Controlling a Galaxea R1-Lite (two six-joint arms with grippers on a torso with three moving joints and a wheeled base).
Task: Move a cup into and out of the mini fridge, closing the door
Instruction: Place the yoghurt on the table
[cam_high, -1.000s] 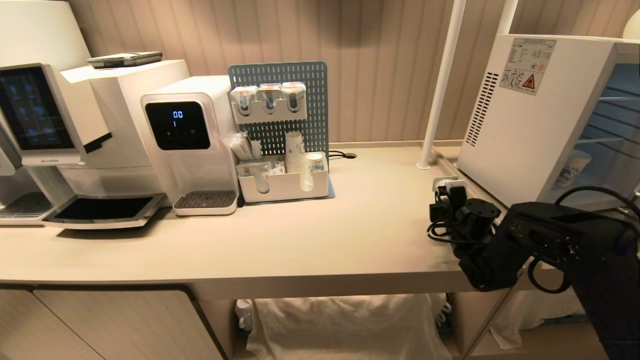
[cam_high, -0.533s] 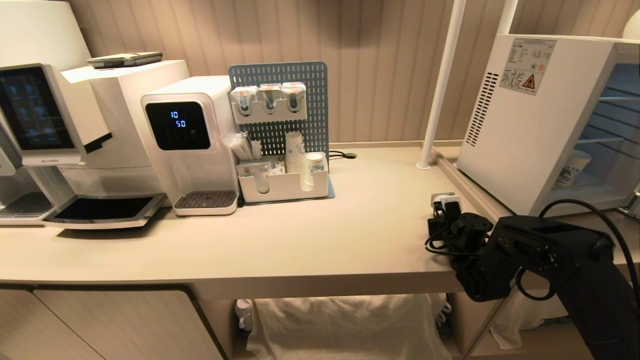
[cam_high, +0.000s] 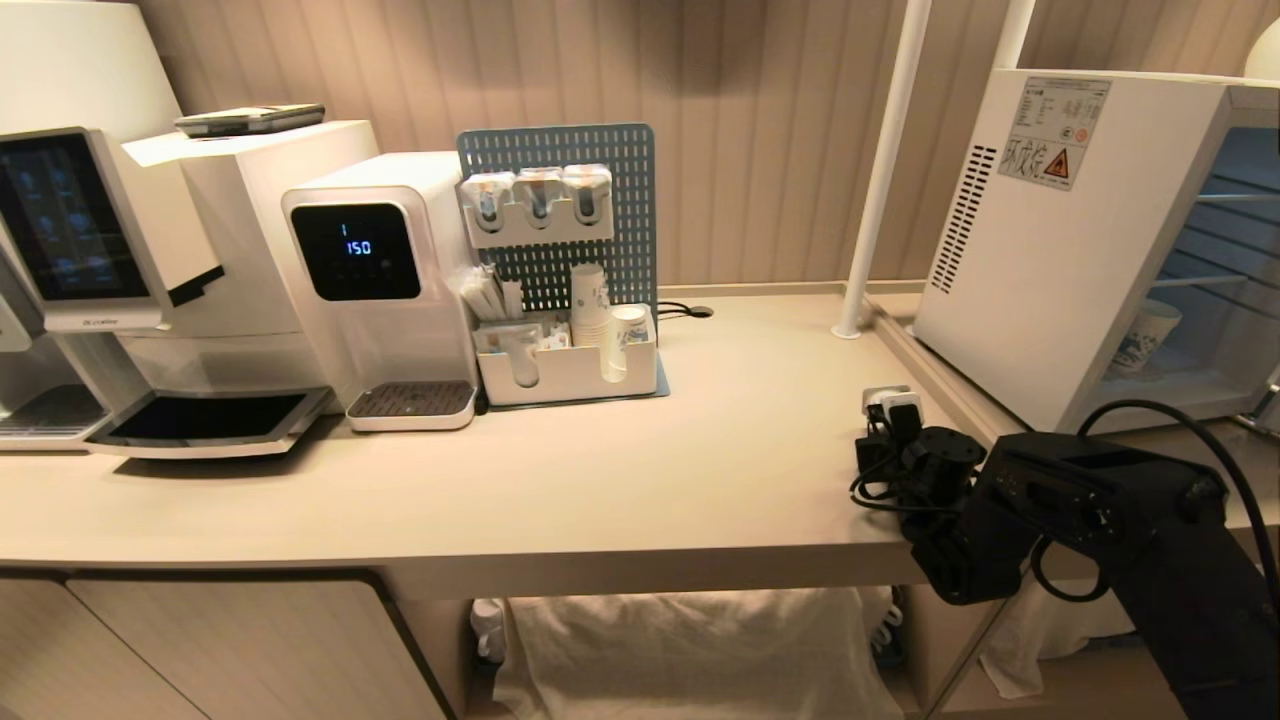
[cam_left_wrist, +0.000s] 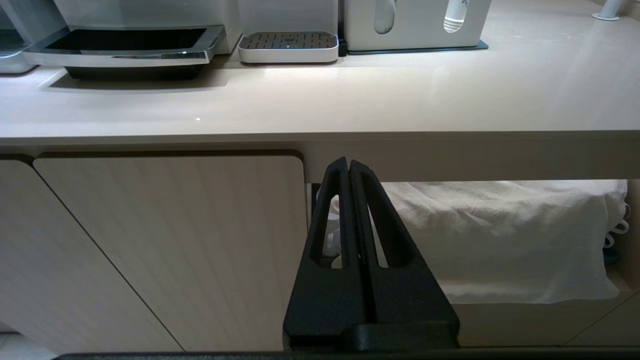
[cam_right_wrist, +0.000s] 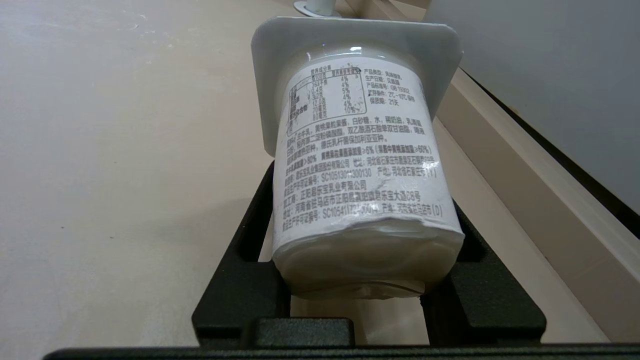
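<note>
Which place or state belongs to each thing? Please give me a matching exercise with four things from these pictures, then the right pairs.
Things:
1. cup
2. left gripper
3. blue-printed paper cup
4. stacked paper cups

Places or states:
A. shut and empty, in front of the counter edge
B. inside the mini fridge
C. held between the fingers of the right gripper
D. standing in the white organizer beside the water dispenser

Pairs: 1-C, 2-A, 3-B, 4-D
</note>
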